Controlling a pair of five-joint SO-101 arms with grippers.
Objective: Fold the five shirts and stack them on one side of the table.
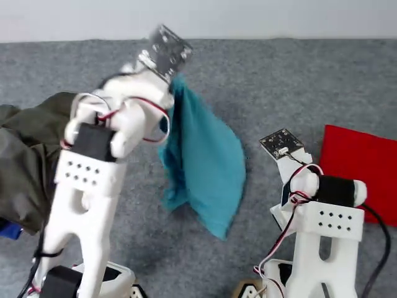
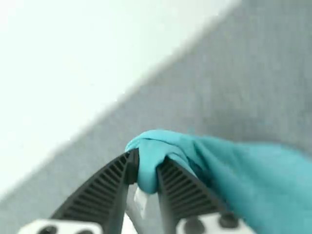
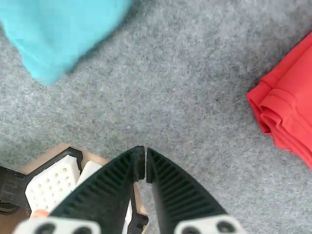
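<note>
A teal shirt (image 1: pixel 205 161) hangs off the table from my left gripper (image 2: pixel 145 171), which is shut on a bunched fold of it (image 2: pixel 151 156) high near the table's far edge. In the high view the left arm (image 1: pixel 118 133) stands raised at left of centre, the shirt draping down to its right. My right gripper (image 3: pixel 145 163) is shut with nothing in it, low near the table's front edge. A folded red shirt (image 1: pixel 363 164) lies at the right edge, its hem also in the right wrist view (image 3: pixel 285 114). The teal shirt's lower corner (image 3: pixel 53 34) hangs beyond the right gripper.
A heap of olive-green cloth (image 1: pixel 25 155) lies at the left edge with a bit of blue fabric (image 1: pixel 7 228) below it. Grey carpet-like table surface (image 1: pixel 279 87) meets a white wall at the back. The right arm's base (image 1: pixel 322 242) stands at front right.
</note>
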